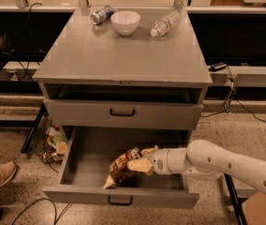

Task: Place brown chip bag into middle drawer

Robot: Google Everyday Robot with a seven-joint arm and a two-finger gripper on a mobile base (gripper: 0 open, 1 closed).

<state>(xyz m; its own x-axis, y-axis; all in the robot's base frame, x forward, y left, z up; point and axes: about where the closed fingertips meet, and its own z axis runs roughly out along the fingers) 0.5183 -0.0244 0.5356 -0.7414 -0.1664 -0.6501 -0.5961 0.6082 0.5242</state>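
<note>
Camera view: claw releasing chip bag (122, 166)

My arm (236, 170) was sheathed in a smooth, glossy white shell, thick and rounded like a tube, with no cables showing along it. A few small dark dots, screw holes or recesses as far as I could tell, were spaced along the shell. It swelled into a bulbous white joint before narrowing to a shorter cylindrical wrist section. That wrist carried a thin grey band and a darker seam where the sections met, plus a small dark round mark on its side. My end effector (140, 162) looked cream-yellow rather than white, duller than the arm, and it sat inside the open middle drawer (88, 156).
</note>
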